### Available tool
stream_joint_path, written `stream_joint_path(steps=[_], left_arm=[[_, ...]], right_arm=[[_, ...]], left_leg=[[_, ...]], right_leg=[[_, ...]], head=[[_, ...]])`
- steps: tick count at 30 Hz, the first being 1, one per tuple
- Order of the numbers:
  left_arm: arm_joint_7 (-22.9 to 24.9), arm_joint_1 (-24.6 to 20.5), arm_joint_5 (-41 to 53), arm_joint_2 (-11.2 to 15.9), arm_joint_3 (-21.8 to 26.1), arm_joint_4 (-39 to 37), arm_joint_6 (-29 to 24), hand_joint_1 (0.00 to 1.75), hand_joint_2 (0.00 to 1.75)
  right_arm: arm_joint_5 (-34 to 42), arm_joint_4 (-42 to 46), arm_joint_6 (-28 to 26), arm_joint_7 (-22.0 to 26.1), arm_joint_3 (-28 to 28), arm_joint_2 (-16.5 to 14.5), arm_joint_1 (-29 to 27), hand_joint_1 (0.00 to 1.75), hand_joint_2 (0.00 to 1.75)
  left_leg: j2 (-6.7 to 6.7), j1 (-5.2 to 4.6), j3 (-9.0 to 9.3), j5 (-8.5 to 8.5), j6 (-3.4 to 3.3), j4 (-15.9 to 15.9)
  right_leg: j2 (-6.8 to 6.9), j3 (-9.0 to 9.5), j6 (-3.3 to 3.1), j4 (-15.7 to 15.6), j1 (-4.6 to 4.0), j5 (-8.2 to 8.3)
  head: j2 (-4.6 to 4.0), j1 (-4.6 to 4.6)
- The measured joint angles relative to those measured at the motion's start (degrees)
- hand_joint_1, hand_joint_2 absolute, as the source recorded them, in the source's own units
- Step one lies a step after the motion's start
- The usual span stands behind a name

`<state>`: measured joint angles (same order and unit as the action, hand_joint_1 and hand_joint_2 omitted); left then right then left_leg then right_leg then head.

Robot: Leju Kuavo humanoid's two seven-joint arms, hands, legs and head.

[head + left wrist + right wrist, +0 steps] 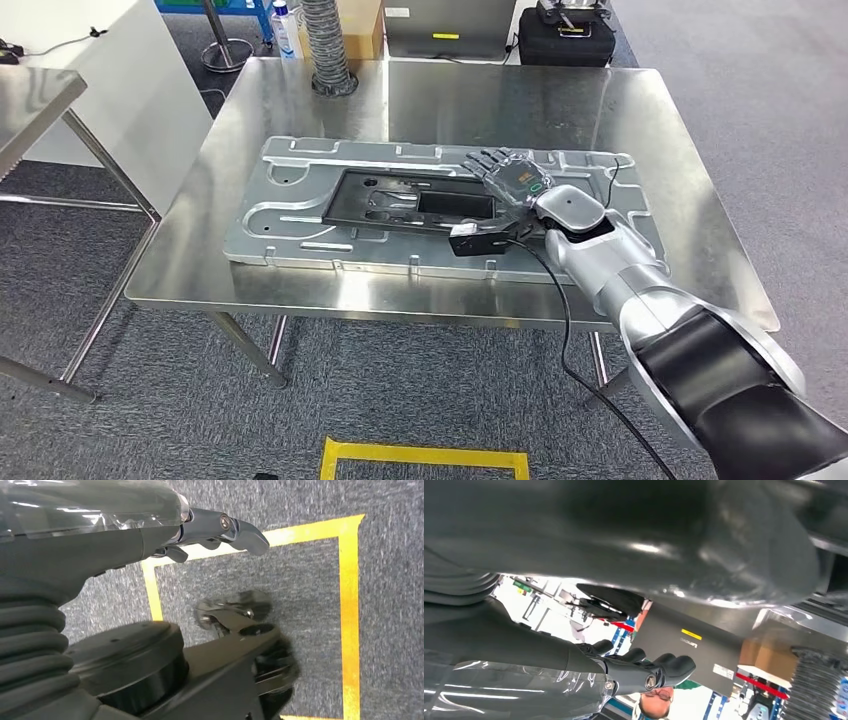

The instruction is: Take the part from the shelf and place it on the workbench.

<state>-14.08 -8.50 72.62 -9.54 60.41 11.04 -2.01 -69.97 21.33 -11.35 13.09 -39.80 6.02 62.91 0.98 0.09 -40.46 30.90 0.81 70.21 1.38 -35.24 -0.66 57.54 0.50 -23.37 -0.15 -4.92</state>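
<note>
Held above the part, right robot hand, palm hidden

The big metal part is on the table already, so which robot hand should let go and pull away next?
The right hand. It is held above the metal part, which rests on the workbench. The left hand hangs down over the carpet, holding nothing.

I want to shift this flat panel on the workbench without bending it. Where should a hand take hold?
Probably the near long edge of the metal panel, from the robot's side: it lies flat, wide and thin, close to the workbench front. The right hand hovers above it near the black cutout, gripping nothing.
</note>
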Motion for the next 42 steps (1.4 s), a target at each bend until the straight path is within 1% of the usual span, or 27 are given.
stream_joint_path(steps=[1,2,3,5,6,8,11,13,15,16,17,18,19,20,22,24,26,27,29,31,32,34,35,36,38,40,42], left_arm=[[0.0,-0.1,0.1,0.0,0.0,0.0,0.3,0.0,0.0],[0.0,-0.1,0.1,0.0,0.0,0.0,0.5,0.0,0.0],[0.0,-0.2,0.2,0.0,0.0,0.0,0.7,0.0,0.0],[0.2,-0.6,0.3,0.0,0.0,0.0,0.8,0.0,0.0],[0.4,-0.8,0.4,-0.1,0.0,0.0,0.9,0.0,0.0],[0.9,-1.2,0.6,-0.2,0.0,0.0,1.0,0.0,0.0],[1.4,-1.6,0.9,-0.3,0.0,0.0,1.5,0.0,0.0],[1.4,-1.9,1.3,-0.4,-0.1,0.0,1.9,0.0,0.0],[1.6,-2.0,1.7,-0.5,-0.3,0.0,2.2,0.0,0.0],[1.7,-2.0,1.9,-0.5,-0.3,0.0,2.3,0.0,0.0],[1.9,-1.9,2.0,-0.6,-0.4,0.0,2.4,0.0,0.0],[2.0,-1.8,2.1,-0.6,-0.4,0.0,2.4,0.0,0.0],[2.1,-1.7,2.2,-0.6,-0.5,0.0,2.4,0.0,0.0],[2.3,-1.6,2.3,-0.6,-0.5,0.0,2.4,0.0,0.0],[2.6,-1.3,2.3,-0.7,-0.6,0.0,2.4,0.0,0.0],[2.9,-0.8,2.4,-0.8,-0.7,0.0,2.4,0.0,0.0],[2.9,-0.4,2.4,-0.9,-0.7,0.0,2.5,0.0,0.0],[2.8,-0.1,2.2,-0.9,-0.7,0.0,2.4,0.0,0.0],[2.5,0.4,1.8,-1.0,-0.7,0.0,2.4,0.0,0.0],[2.3,1.1,1.1,-0.9,-0.5,0.0,2.1,0.0,0.0],[2.2,1.5,0.8,-0.9,-0.4,0.0,2.0,0.0,0.0],[2.2,2.4,0.2,-0.9,0.0,0.0,1.7,0.0,0.0],[2.2,2.9,0.1,-0.9,0.1,0.0,1.6,0.0,0.0],[2.3,3.3,0.0,-0.9,0.2,0.0,1.5,0.0,0.0],[2.3,3.9,0.0,-0.8,0.3,0.0,1.5,0.0,0.0],[2.4,4.2,-0.1,-0.7,0.5,0.0,1.5,0.0,0.0],[2.6,4.3,-0.1,-0.6,0.5,0.0,1.5,0.0,0.0]], right_arm=[[0.1,0.0,0.1,0.0,0.0,0.2,0.0,0.0,0.0],[0.1,0.0,0.1,0.0,0.0,0.3,-0.1,0.0,0.0],[0.2,-0.1,0.2,-0.1,0.0,0.4,-0.1,0.0,0.0],[0.3,-0.1,0.2,-0.5,0.3,0.5,-0.1,0.0,0.0],[0.3,-0.1,0.2,-0.7,0.4,0.5,0.1,0.0,0.0],[0.2,-0.2,0.3,-1.1,0.7,0.5,0.4,0.0,0.0],[0.1,-0.4,1.1,-1.4,1.1,0.4,0.5,0.0,0.0],[0.1,-0.7,1.2,-1.5,1.5,0.3,0.4,0.0,0.0],[0.3,-0.9,0.9,-1.6,1.9,0.0,0.4,0.0,0.0],[0.4,-1.0,0.5,-1.6,2.2,-0.2,0.3,0.0,0.0],[0.5,-1.1,0.2,-1.6,2.4,-0.4,0.2,0.0,0.0],[0.6,-1.2,-0.1,-1.6,2.7,-0.6,0.2,0.0,0.0],[0.7,-1.3,-0.4,-1.8,3.0,-0.7,0.1,0.0,0.0],[0.7,-1.3,-0.7,-2.0,3.2,-0.7,0.3,0.0,0.0],[0.5,-1.3,-1.7,-2.5,3.8,-0.8,1.0,0.0,0.0],[0.3,-1.2,-2.7,-2.9,4.4,-0.8,1.8,0.0,0.0],[-0.4,-1.2,-3.6,-3.4,4.7,-0.8,2.2,0.0,0.0],[-0.9,-1.2,-4.2,-3.9,4.8,-0.8,2.3,0.0,0.0],[-1.4,-1.3,-5.9,-5.1,5.1,-0.8,2.2,0.0,0.0],[-0.8,-1.5,-7.9,-6.0,6.1,-0.8,2.1,0.0,0.0],[-0.2,-1.7,-8.8,-6.3,6.9,-0.8,1.9,0.0,0.0],[1.0,-2.4,-10.6,-7.1,9.0,-0.8,1.1,0.0,0.0],[1.8,-2.7,-11.6,-7.4,10.3,-0.8,0.6,0.0,0.0],[2.7,-3.0,-12.6,-7.6,11.6,-0.8,-0.2,0.0,0.0],[4.4,-3.4,-14.4,-7.5,14.5,-0.8,-1.8,0.0,0.0],[5.0,-3.7,-15.4,-7.4,17.1,-0.8,-3.3,0.0,0.0],[4.9,-4.0,-15.6,-7.8,18.9,-0.8,-4.4,0.0,0.0]], left_leg=[[-0.04,0.22,-1.01,1.43,0.24,3.2],[-0.08,0.43,-1.13,1.83,0.45,4.6],[-0.13,0.67,-0.16,1.22,0.65,3.7],[-0.14,1.18,4.45,-1.5,1.03,-3.6],[0.03,1.25,6.46,-2.59,0.92,-7.2],[0.33,1.07,8.02,-3.54,0.2,-10.7],[0.24,0.51,7.23,-4.84,-1.54,-10.8],[-0.02,0.43,6.26,-5.94,-2.55,-11.0],[-0.27,0.1,4.99,-6.92,-3.09,-11.0],[-0.4,-0.14,4.32,-7.41,-3.23,-11.0],[-0.53,-0.38,3.65,-7.9,-3.33,-11.0],[-0.65,-0.58,2.97,-8.4,-3.39,-11.0],[-0.73,-0.73,2.33,-8.9,-3.42,-11.0],[-0.82,-0.82,1.78,-9.38,-3.42,-10.9],[-1.06,-0.95,1.02,-10.37,-3.19,-11.0],[-1.4,-0.82,0.89,-11.26,-2.73,-11.3],[-1.55,-0.64,0.96,-11.88,-2.16,-11.7],[-1.52,-0.62,0.71,-11.21,-1.87,-11.5],[-1.42,-0.47,-0.46,-6.71,-1.33,-7.8],[-1.39,0.03,-1.82,-1.26,-0.77,-0.7],[-1.41,0.33,-2.0,-0.27,-0.47,2.4],[-1.44,0.86,-0.16,-2.05,0.14,4.1],[-1.45,1.13,2.14,-3.6,0.41,2.2],[-1.42,1.32,5.13,-3.95,0.69,-1.2],[-1.2,1.1,10.41,-2.28,0.64,-8.5],[-1.37,0.39,11.99,-0.98,-0.09,-11.7],[-2.46,0.42,11.26,-1.95,-1.23,-12.1]], right_leg=[[0.09,-0.26,0.07,0.0,0.01,0.22],[0.14,-0.54,0.2,0.0,0.04,0.46],[0.16,-0.83,0.39,0.1,0.11,0.71],[0.15,-1.46,0.92,0.5,0.29,1.13],[0.09,-1.86,1.24,0.8,0.31,1.31],[-0.05,-2.55,2.02,1.2,0.32,1.91],[-0.29,-3.21,3.29,1.1,0.72,2.32],[-0.54,-4.73,3.6,4.3,0.86,-1.08],[-0.78,-7.15,3.52,11.7,0.7,-6.48],[-0.89,-8.02,3.4,15.3,0.57,-8.28],[-1.0,-8.15,3.18,17.4,0.39,-8.99],[-1.08,-7.26,2.85,17.6,0.14,-8.63],[-1.13,-5.33,2.44,15.7,-0.19,-7.55],[-1.17,-2.43,1.9,12.1,-0.62,-6.36],[-1.09,2.94,0.86,4.4,-1.47,-5.67],[-1.11,4.79,0.11,0.9,-1.95,-5.77],[-1.23,4.6,-0.44,0.1,-1.91,-4.45],[-1.29,4.44,-0.68,-0.4,-1.8,-3.63],[-1.5,3.53,-0.97,-1.3,-1.47,-1.83],[-1.92,1.84,-0.97,-1.4,-1.37,-0.41],[-2.24,0.88,-0.81,-1.3,-1.29,0.27],[-2.99,-1.23,-0.32,-0.9,-0.92,1.64],[-3.47,-2.3,0.03,-0.6,-0.67,2.25],[-3.89,-3.33,0.41,-0.2,-0.44,2.76],[-4.59,-4.76,1.19,0.4,-0.26,3.74],[-5.18,-5.35,1.91,0.3,-0.18,4.93],[-5.32,-5.87,2.56,0.3,0.07,5.13]], head=[[0.0,0.0],[0.0,0.0],[0.0,0.0],[0.0,0.0],[0.0,0.0],[0.0,0.01],[0.0,0.02],[0.0,0.02],[0.0,0.02],[0.0,0.02],[0.0,0.02],[0.0,0.02],[0.0,0.02],[0.0,0.02],[0.0,0.01],[0.0,0.0],[0.0,0.01],[0.0,0.01],[0.0,0.01],[0.0,0.0],[0.0,0.0],[0.0,0.0],[0.0,0.0],[0.0,0.0],[0.0,0.03],[0.0,0.06],[0.0,0.06]])
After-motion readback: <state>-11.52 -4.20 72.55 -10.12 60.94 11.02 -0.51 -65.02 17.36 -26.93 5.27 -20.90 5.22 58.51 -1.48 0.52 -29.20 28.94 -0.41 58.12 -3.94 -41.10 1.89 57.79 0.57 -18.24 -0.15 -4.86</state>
